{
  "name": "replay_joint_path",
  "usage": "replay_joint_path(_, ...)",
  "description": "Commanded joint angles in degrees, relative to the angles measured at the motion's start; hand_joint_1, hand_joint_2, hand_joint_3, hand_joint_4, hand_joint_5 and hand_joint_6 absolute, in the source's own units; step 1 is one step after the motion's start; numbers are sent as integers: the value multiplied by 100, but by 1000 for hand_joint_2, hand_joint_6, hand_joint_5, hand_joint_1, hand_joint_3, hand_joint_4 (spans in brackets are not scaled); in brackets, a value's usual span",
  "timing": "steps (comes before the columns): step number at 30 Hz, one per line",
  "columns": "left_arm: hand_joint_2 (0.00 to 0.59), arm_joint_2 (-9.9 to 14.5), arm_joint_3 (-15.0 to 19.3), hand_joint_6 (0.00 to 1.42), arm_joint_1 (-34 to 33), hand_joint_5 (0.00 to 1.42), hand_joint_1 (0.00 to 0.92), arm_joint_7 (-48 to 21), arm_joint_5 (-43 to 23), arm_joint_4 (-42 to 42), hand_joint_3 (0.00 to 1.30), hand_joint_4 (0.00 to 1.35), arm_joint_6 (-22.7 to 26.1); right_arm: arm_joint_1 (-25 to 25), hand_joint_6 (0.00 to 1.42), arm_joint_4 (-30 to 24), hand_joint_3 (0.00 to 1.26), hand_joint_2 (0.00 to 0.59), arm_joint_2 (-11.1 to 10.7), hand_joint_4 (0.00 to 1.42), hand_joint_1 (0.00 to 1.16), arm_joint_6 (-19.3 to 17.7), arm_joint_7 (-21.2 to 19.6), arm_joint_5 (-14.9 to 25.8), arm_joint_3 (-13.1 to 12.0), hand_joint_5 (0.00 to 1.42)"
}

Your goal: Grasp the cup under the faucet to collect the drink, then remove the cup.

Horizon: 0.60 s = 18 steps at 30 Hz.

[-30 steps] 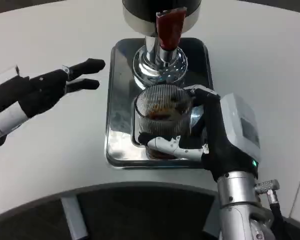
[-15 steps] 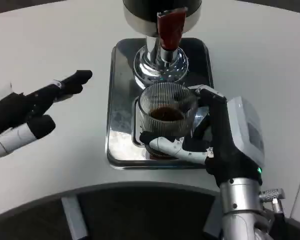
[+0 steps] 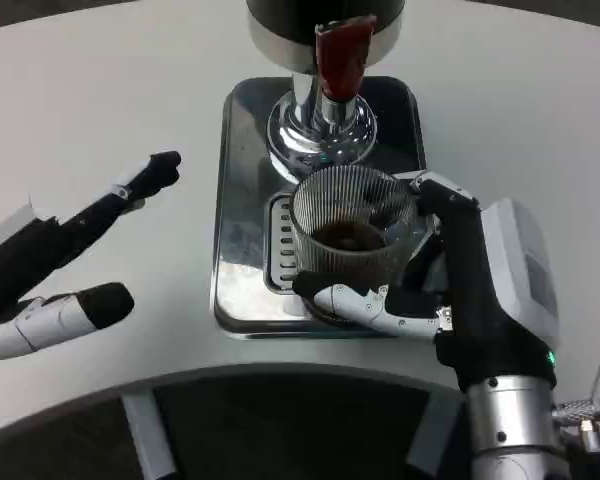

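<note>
- You are looking at a ribbed, clear glass cup (image 3: 350,225) with dark drink pooling in its bottom; it is sitting over the slotted grate of the shiny metal tray (image 3: 242,200), just in front of the faucet (image 3: 323,125).
- Your right robot hand (image 3: 430,270) is wrapping the cup: a white-and-black finger is curving across the near side at its base, and a black one is hooking round the far right rim.
- Your left robot hand (image 3: 75,255) is hanging over the bare white table (image 3: 100,100), well apart from the tray, fingers spread and gripping nothing.
- The faucet's chrome base is flaring like a perforated dome, with a red tab (image 3: 342,55) sticking out above it.
- The dispenser's dark body is being cut off at the top edge.
- The cup's foot is hiding behind the finger, so you cannot tell whether it is touching the grate.
</note>
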Motion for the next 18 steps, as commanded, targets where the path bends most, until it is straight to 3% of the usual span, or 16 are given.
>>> replay_joint_path(1, 16, -156, -61, 0, 326, 0, 0, 205, 185, -1, 0, 0, -598, 281, 1333, -510, 955, 105, -145, 1068, 1045, -296, 189, -42, 37, 1123)
replay_joint_path(12, 14, -422, 3, 0, 1155, 0, 0, 845, 808, 9, 0, 0, -1910, 768, 1339, -1193, 957, 106, -410, 1068, 1052, -412, 711, -83, 88, 1110)
replay_joint_path(18, 11, -426, 136, 0, 1588, 0, 0, 1225, 1198, -31, 0, 0, -2397, 1120, 1342, -1516, 957, 106, -489, 1068, 1050, -520, 888, -83, 174, 1109)
